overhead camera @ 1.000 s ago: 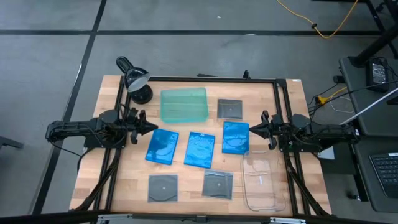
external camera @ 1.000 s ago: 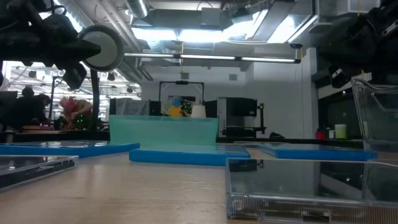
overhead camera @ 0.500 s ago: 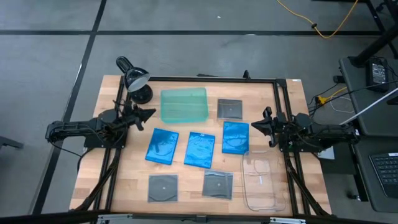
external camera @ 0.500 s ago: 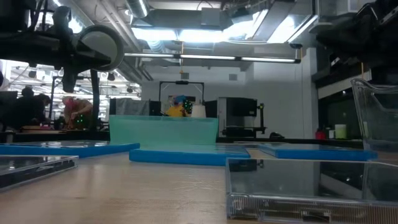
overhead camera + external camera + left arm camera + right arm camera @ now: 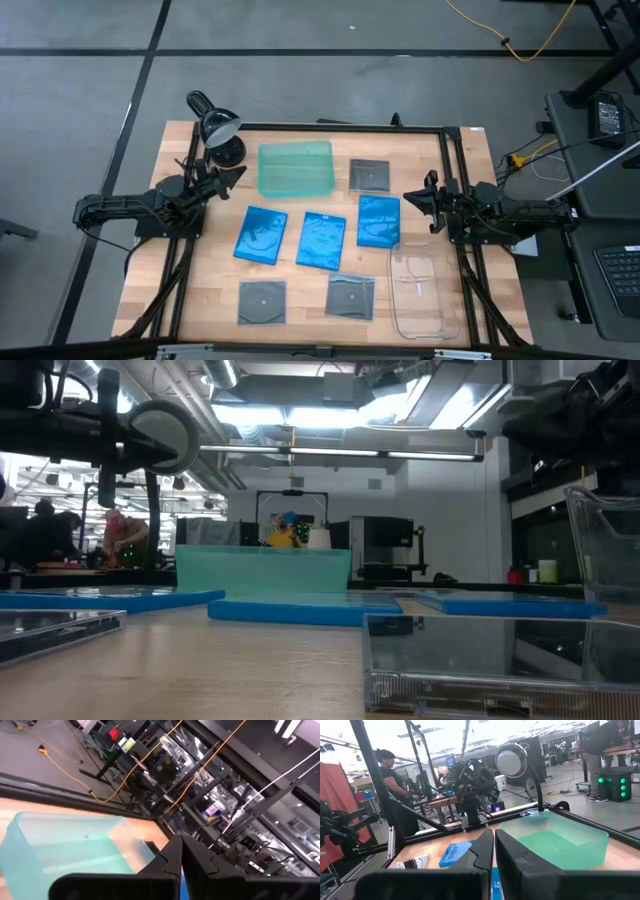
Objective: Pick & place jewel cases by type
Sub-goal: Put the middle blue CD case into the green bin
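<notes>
Three bright blue jewel cases (image 5: 260, 236), (image 5: 322, 241), (image 5: 379, 221) lie flat in a row at the table's middle. One grey-clear square case (image 5: 369, 175) lies near the far edge, and two more (image 5: 262, 302), (image 5: 350, 296) lie near the near edge. My left gripper (image 5: 240, 171) is shut and hovers left of the green tray (image 5: 296, 168), touching nothing. In the left wrist view my left gripper (image 5: 181, 842) points over the green tray (image 5: 65, 847). My right gripper (image 5: 407, 196), shut, hovers just right of the rightmost blue case. In the right wrist view my right gripper (image 5: 493, 834) faces the green tray (image 5: 555, 840).
A clear plastic tray (image 5: 417, 295) sits at the near right. A black desk lamp (image 5: 215, 125) stands at the far left corner, close to my left gripper. A black frame (image 5: 340, 127) runs round the table. People show in the room behind (image 5: 390, 775).
My left gripper has swung from beside the leftmost blue case toward the table's far edge, ending beside the green tray's left side near the lamp. My right gripper has drifted slightly toward the far edge. No case has moved.
</notes>
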Controlling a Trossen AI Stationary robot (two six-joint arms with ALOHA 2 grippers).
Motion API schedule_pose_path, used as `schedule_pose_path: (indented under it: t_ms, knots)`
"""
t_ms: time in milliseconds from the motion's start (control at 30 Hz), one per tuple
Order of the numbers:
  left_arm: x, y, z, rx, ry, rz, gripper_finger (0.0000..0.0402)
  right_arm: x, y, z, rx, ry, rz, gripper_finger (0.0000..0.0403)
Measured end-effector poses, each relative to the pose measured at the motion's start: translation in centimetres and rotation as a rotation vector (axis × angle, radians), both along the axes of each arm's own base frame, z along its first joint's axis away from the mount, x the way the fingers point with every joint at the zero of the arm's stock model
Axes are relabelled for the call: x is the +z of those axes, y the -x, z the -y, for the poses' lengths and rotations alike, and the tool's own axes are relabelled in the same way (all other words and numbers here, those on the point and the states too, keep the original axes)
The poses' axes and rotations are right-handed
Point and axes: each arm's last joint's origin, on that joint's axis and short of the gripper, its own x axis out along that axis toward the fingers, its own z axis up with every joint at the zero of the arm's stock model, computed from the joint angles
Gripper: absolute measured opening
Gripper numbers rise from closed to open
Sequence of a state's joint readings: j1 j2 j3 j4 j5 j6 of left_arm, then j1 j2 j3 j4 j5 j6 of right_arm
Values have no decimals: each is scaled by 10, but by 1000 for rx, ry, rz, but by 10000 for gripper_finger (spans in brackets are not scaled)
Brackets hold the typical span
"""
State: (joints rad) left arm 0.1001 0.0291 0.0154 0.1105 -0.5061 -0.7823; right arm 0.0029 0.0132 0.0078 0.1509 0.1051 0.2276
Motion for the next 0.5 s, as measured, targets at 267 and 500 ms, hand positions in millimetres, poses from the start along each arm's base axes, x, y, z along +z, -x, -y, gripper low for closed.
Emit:
schedule_pose_path:
  t_ms: [267, 500]
  knots:
    - [0, 0, 0, -9, 108, 74, 5, 0, 0, -1, 18, -3, 1, 23]
    - [-4, -1, 1, -27, 29, -21, 2, -1, 0, -1, 20, 24, -8, 23]
